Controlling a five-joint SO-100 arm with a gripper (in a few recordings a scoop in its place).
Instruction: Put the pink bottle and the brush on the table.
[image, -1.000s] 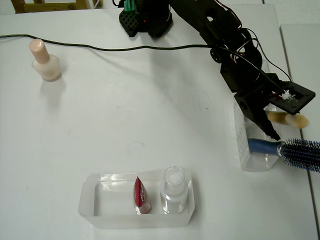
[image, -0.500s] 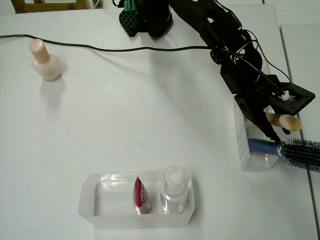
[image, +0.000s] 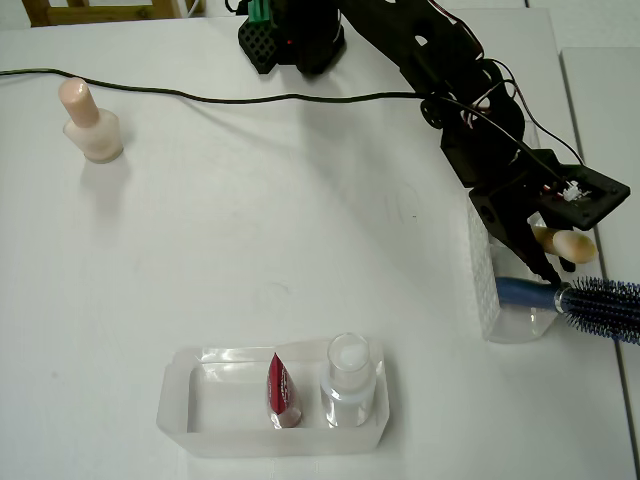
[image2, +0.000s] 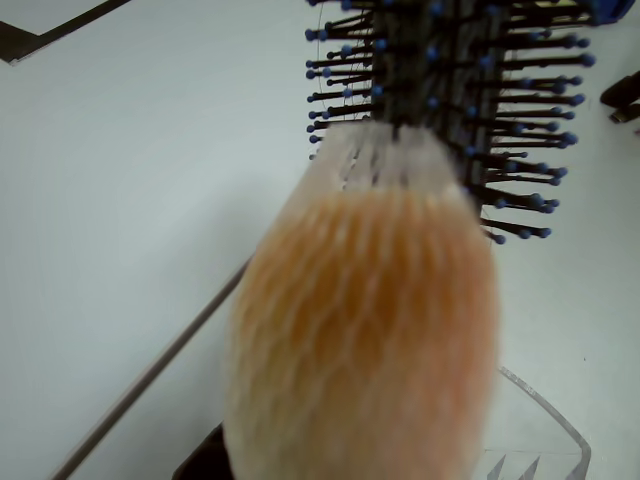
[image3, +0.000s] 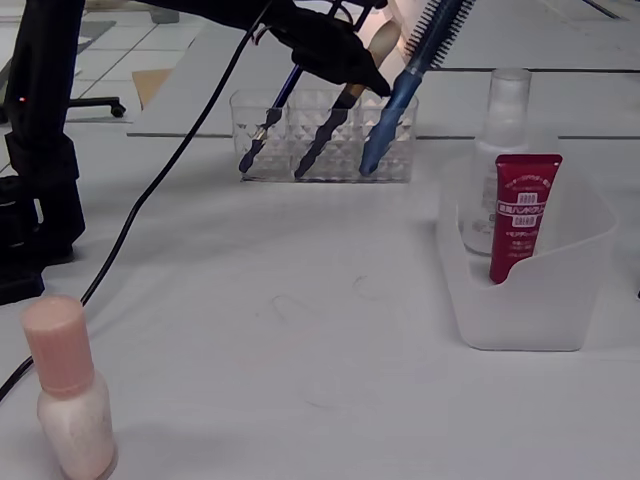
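White desk (image: 300, 230) seen from above, with a black robot arm reaching from the top edge toward the right side. End effector (image: 545, 262) lowered over a clear ribbed plastic organizer (image: 486, 290) at the right of the overhead view, dark fingers (image3: 345, 62) set around the makeup brush (image3: 340, 105) just below its bristle head; cannot tell from these views whether fully clamped on it. Makeup brush leaning inside the organizer, dark handle down in the middle section in the fixed view, tan bristle head (image: 565, 242) poking out beside the end effector in the overhead view. In the wrist view, blurred orange-tan bristles with a white tip (image2: 375, 320) very close to the lens, touching or just in front of the blue hairbrush (image2: 450, 90). Blue hairbrush (image: 590, 298) leaning in the same organizer, blue handle inside, black bristles with blue tips sticking out past the rim. Thin dark pencil (image3: 268, 120) slanted in the organizer's left section in the fixed view. Pink bottle (image: 90, 122) standing upright on the desk at the far left of the overhead view, cap on, well apart from the arm. Frosted plastic tray (image: 190, 415) near the bottom centre, holding a red tube (image: 282, 392) and a clear white-capped bottle (image: 348, 383) side by side. Black cable (image: 200, 95) running across the top of the desk.
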